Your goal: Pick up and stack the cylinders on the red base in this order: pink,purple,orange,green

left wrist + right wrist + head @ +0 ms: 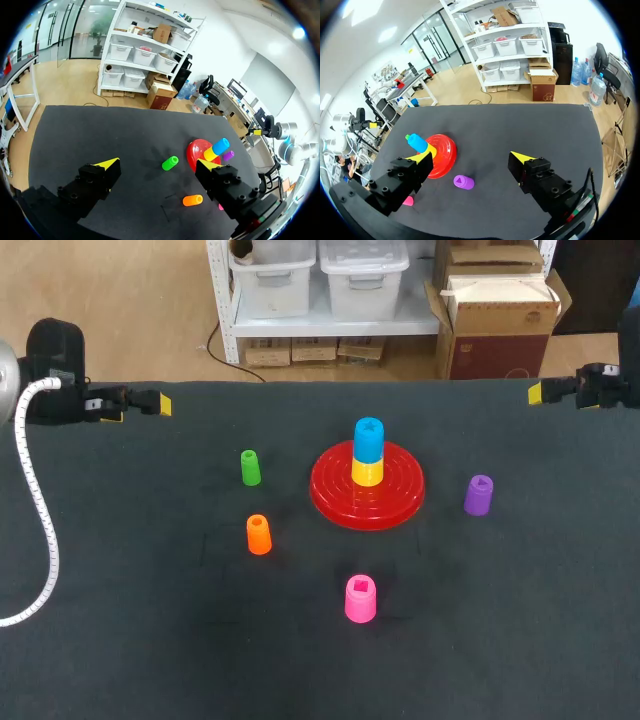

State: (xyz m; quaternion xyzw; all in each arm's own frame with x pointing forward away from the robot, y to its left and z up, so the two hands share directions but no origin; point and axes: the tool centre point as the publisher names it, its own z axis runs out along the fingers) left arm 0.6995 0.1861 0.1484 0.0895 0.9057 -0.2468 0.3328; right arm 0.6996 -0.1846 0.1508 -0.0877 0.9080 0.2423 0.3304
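Head view: our round red plastic base (335,495) sits mid-worktop; pink cylinder (360,599) toward the near edge, purple cylinder (478,495) right of the base, orange cylinder (259,534) and green cylinder (250,467) left. Left wrist view: left gripper (158,164) fingers apart. Right wrist view: right gripper (471,156) fingers apart.

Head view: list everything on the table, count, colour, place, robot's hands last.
table: one, black, under everything
base: one, red, centre
yellow cylinder: one, yellow, on the base
blue cylinder: one, blue, atop the yellow
green cylinder: one, green, left of base
orange cylinder: one, orange, nearer than green
pink cylinder: one, pink, nearest, before base
purple cylinder: one, purple, right of base
left hand: one, yellow-tipped, open, far left edge
right hand: one, yellow-tipped, open, far right edge
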